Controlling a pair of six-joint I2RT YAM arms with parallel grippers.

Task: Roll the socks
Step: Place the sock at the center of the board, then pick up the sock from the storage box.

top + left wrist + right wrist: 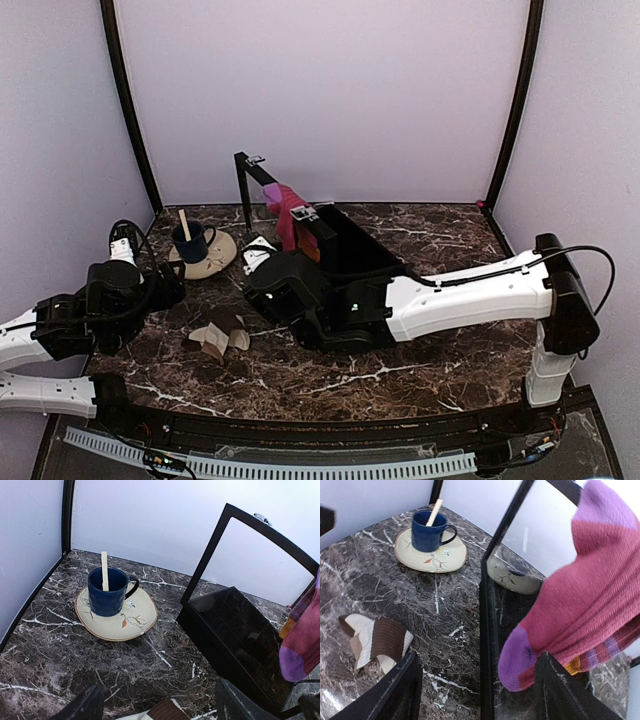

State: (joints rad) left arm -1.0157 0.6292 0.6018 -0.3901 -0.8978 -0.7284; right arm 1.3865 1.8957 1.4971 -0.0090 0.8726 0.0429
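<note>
A magenta-pink sock (287, 218) with a purple toe hangs over the raised handle of the open black case (352, 248). In the right wrist view this pink sock (580, 600) fills the upper right, its toe just beside my right finger. My right gripper (477, 690) is open, in the air beside the pink sock, and holds nothing. The cream sock (220, 338), banded in brown, lies crumpled on the table; the same cream sock (375, 642) shows left of my right gripper. My left gripper (160, 706) is open in the air near the cream sock (165, 711). From above, the left gripper (168, 288) sits left of that sock.
A dark blue cup (190, 240) with a wooden stick stands on a beige saucer (218, 258) at the back left. The case's thin upright handle rises to the right of it. Purple walls close in the marble table (430, 360).
</note>
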